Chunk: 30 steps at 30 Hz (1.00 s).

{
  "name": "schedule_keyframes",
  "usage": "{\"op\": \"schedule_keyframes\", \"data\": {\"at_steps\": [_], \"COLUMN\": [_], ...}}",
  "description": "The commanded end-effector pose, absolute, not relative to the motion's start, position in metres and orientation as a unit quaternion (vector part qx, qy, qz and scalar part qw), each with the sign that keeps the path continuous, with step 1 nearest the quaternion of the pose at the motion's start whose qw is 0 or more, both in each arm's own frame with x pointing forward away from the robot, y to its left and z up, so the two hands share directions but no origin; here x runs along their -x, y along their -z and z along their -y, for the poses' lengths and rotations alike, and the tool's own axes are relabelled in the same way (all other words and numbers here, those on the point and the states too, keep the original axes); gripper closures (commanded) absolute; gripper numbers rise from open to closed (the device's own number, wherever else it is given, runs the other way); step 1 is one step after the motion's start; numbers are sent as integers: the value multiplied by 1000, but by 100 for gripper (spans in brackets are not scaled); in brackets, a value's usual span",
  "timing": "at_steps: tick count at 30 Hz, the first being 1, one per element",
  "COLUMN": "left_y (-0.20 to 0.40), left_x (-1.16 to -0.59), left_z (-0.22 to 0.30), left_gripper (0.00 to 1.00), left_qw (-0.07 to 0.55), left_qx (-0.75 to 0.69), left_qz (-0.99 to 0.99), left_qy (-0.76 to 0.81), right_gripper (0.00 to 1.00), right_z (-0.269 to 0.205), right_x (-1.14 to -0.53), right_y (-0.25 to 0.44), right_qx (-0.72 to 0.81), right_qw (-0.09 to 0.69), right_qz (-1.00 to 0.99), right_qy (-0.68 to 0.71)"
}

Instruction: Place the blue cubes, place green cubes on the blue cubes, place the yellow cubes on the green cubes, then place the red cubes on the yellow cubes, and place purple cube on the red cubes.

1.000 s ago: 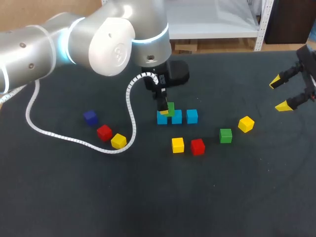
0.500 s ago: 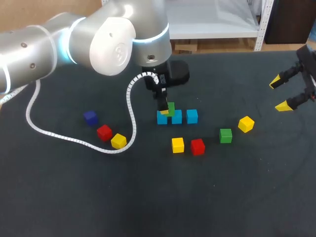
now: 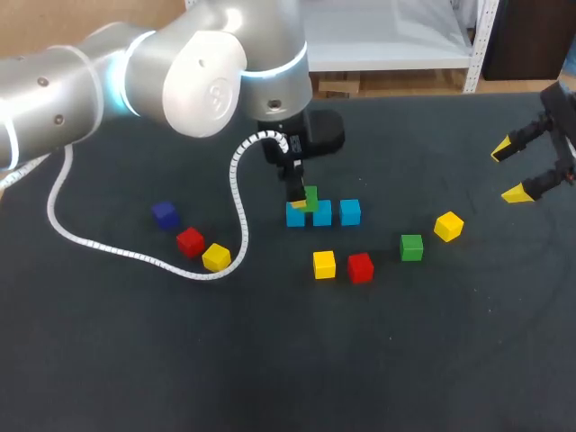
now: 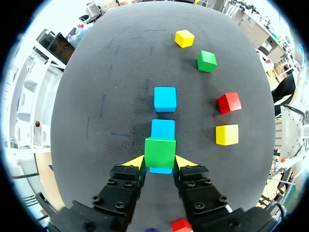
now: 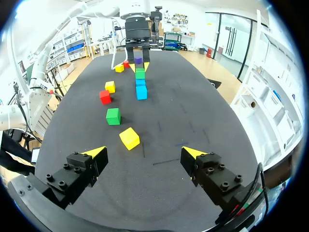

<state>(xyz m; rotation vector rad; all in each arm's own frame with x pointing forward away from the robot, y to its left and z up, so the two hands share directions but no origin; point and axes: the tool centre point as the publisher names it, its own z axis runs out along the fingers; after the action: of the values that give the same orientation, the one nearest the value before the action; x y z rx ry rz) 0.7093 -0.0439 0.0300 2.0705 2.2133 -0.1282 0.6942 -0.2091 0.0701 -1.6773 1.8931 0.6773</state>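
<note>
Three light blue cubes (image 3: 321, 213) lie in a row at the table's middle. My left gripper (image 4: 160, 162) is shut on a green cube (image 4: 160, 151), holding it over the gap between the end blue cube (image 4: 161, 170) nearest the gripper and the middle one. Whether the green cube rests on those two I cannot tell. Ahead of the gripper lie the second blue cube (image 4: 162, 129) and the third (image 4: 164, 98). In the head view the left gripper (image 3: 301, 202) hangs at the row's left end. My right gripper (image 5: 145, 152) stands open and empty at the table's right side (image 3: 524, 171).
Loose cubes lie in front of the row: yellow (image 3: 324, 264), red (image 3: 361, 267), green (image 3: 411, 247) and yellow (image 3: 448, 226). To the left sit a purple cube (image 3: 164, 214), a red one (image 3: 190, 241) and a yellow one (image 3: 216, 257), near the left arm's white cable (image 3: 238, 184).
</note>
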Motion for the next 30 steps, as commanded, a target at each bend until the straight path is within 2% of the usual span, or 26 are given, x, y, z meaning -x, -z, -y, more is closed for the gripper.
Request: {"op": "schedule_keyframes", "data": {"at_steps": [1,10,11,25,30], "left_y": [-30,-30,-30,-30,-30], "left_x": [-710,-710,-710,-708,-708], "left_z": [44,43,43,44,44], "left_gripper": [77,71,68,55,55], "left_qw": [54,52,52,53,53], "left_qx": [-683,-683,-683,-684,-683], "left_qz": [-727,-728,-728,-727,-727], "left_qy": [43,44,44,45,45], "right_gripper": [0,0,0,0,0], "right_z": [209,209,209,209,209], "right_x": [-694,-694,-694,-694,-694], "right_y": [-70,-70,-70,-70,-70], "right_qx": [619,619,619,619,619], "right_qw": [259,259,259,259,259], "right_qz": [-698,-698,-698,-698,-698], "right_qy": [-250,-250,-250,-250,-250]}}
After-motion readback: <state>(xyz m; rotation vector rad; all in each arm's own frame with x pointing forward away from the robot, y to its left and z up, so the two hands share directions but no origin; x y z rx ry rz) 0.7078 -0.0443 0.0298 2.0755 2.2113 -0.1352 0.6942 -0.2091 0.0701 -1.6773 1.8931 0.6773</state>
